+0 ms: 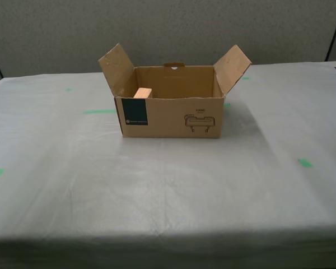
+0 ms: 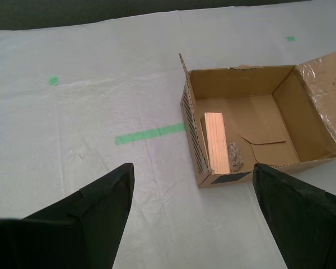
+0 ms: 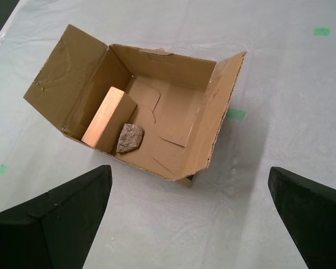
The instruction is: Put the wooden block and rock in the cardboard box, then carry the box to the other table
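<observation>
One cardboard box [image 1: 171, 115] sits on the wrinkled grey other table [image 1: 168, 185].

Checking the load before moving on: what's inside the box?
The box holds the block with the rock beside it. The floor under the block is hidden.

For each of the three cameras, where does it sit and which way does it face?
Exterior view: on the robot, facing level across the table at the box front; no arm shows.
Second wrist view: above my second end effector, looking down into the box; open dark fingers show.
First wrist view: above my first end effector, looking down from another side.
Both wrist views share the block and rock.
</observation>
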`<state>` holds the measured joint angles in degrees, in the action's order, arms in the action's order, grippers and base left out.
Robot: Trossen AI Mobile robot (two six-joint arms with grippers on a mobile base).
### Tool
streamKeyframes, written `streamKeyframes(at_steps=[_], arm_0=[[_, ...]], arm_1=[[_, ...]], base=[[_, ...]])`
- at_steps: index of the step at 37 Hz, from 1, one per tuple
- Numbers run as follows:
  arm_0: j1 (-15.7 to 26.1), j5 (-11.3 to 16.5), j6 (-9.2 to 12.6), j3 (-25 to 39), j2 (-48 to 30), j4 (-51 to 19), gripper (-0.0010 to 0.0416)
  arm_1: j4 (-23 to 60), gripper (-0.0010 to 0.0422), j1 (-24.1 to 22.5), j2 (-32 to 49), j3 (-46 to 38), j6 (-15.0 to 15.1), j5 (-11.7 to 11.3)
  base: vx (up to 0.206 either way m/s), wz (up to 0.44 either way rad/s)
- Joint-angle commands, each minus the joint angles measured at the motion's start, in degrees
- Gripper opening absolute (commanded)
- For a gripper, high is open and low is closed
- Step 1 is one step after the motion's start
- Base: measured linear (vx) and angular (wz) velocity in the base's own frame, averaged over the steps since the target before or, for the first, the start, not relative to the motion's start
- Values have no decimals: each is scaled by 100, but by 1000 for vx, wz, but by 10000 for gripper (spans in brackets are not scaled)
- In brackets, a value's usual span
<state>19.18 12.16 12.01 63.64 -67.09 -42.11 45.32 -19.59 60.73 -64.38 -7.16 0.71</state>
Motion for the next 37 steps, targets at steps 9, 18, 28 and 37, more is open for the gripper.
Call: streamKeyframes(at_steps=[9, 18, 28, 37], arm_0=[[0, -7, -2, 7, -2, 7, 390], [0, -9, 0, 7, -2, 9, 389], [0, -7, -2, 7, -2, 9, 389], [0, -7, 0, 7, -2, 9, 389]], arm_1=[[-4, 286, 2, 0, -9, 15, -9], [-2, 286, 2, 0, -9, 15, -7], [-4, 286, 0, 0, -9, 13, -9], [-4, 286, 2, 0, -9, 15, -9]], base=[[0, 0], [0, 0], [0, 0], [0, 0]])
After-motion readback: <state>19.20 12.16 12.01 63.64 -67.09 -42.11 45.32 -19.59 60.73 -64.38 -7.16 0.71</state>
